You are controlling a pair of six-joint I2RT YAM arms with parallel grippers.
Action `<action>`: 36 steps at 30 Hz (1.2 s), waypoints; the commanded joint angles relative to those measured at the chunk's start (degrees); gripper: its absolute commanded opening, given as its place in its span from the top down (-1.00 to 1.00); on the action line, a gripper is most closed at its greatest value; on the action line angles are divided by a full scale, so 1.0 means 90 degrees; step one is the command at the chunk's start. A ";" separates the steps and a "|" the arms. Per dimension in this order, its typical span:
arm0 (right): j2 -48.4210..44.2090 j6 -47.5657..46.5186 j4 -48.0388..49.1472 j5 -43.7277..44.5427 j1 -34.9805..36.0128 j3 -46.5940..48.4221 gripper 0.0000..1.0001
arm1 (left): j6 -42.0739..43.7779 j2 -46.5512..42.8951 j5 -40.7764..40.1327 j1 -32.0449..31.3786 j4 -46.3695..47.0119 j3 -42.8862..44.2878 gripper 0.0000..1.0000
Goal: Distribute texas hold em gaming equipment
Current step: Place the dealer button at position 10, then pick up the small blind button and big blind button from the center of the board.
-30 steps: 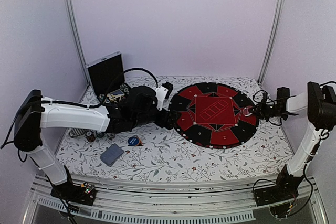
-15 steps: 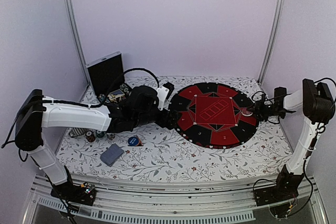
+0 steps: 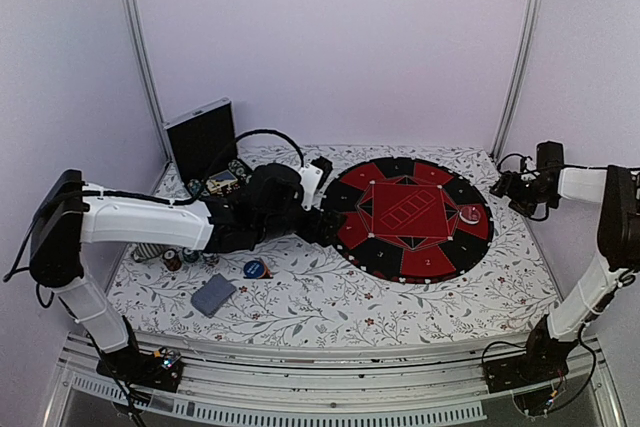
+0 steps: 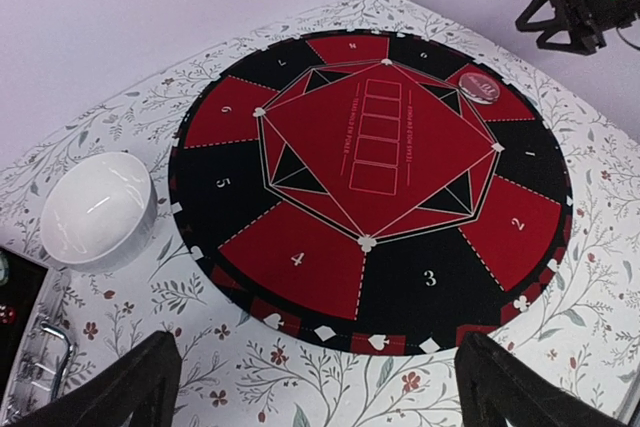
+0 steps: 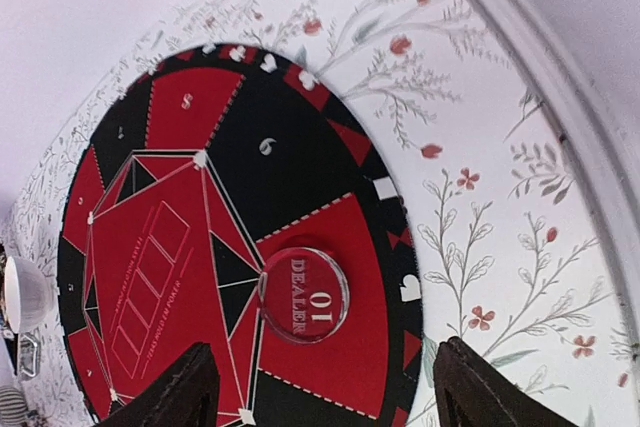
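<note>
The right gripper (image 5: 327, 347) is hovering wide open and empty; the dealer disc (image 5: 303, 294) is lying just beyond it, untouched, on a red segment of the round mat (image 5: 290, 177). The left gripper (image 4: 318, 339) is gaping empty too.

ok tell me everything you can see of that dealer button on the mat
The dealer button is a small round disc, glossy and clear-looking like plastic, showing red with the word DEALER in white. It lies flat on a red wedge of the round poker mat, near the mat's right rim. Only the mat touches it; the right fingers are open and apart from it.
</note>
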 commanded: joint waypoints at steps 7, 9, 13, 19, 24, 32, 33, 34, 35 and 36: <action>-0.2633 -0.0301 -0.1183 0.1856 0.1884 -0.0255 -0.59 | -0.0710 -0.1770 -0.0592 0.0037 -0.2126 -0.0608 -0.96; -0.2903 -0.0150 -0.1218 0.1852 0.2334 -0.0398 -0.59 | -0.1194 -0.1870 -0.0473 0.0127 -0.3173 -0.0621 -0.96; -0.2919 0.0142 -0.1379 0.2045 0.3199 -0.0457 -0.58 | -0.1989 -0.1960 0.0519 0.0580 -0.4540 -0.0870 -0.96; -0.2343 0.0273 -0.1347 0.2242 0.4460 -0.0240 -0.58 | -0.2265 -0.2158 0.1029 0.1293 -0.4223 -0.1794 -0.96; -0.1859 0.0227 -0.1296 0.2255 0.5019 -0.0086 -0.58 | -0.1971 -0.1659 0.0905 0.1495 -0.4002 -0.1777 -0.95; -0.1598 0.0241 -0.1143 0.2225 0.5164 -0.0144 -0.58 | -0.1370 -0.0921 0.1133 0.1836 -0.3407 -0.1349 -0.74; -0.1586 0.0242 -0.1129 0.2224 0.5159 -0.0152 -0.58 | -0.1289 -0.0805 0.1157 0.1840 -0.3410 -0.1274 -0.73; -0.1581 0.0246 -0.1119 0.2228 0.5159 -0.0157 -0.58 | -0.1231 -0.0688 0.1179 0.1849 -0.3414 -0.1207 -0.71; -0.1564 0.0243 -0.1118 0.2233 0.5163 -0.0162 -0.57 | -0.1182 -0.0592 0.1220 0.1851 -0.3415 -0.1145 -0.67; -0.1555 0.0242 -0.1118 0.2241 0.5161 -0.0172 -0.58 | -0.1155 -0.0529 0.1290 0.1851 -0.3403 -0.1102 -0.64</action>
